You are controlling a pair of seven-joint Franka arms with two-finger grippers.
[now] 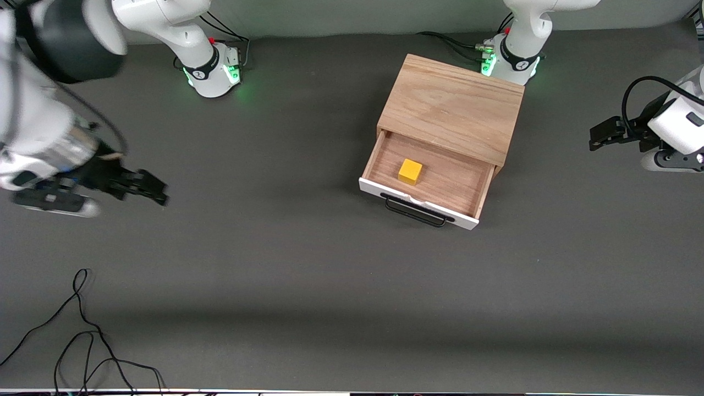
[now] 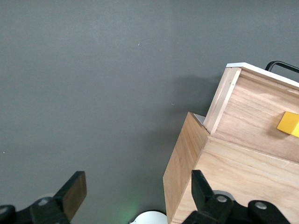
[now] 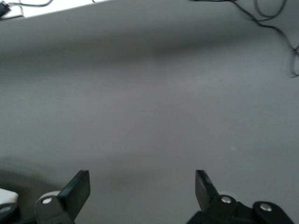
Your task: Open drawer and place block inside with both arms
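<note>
1 drawer in 1 cabinet, 1 yellow block, 2 arms w/ 2 hands: left hand, right hand.

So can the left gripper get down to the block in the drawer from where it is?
Probably yes: the drawer is pulled out, the block lies uncovered, and the left gripper is open, off at the table's end.

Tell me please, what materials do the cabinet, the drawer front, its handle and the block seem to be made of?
The cabinet looks like light oak with a matte finish; grain lines show. The drawer has a smooth white front, probably painted or laminated, and a wood-grain interior. The handle looks like thin black metal wire. The block is plain yellow, perhaps painted wood or plastic.
</note>
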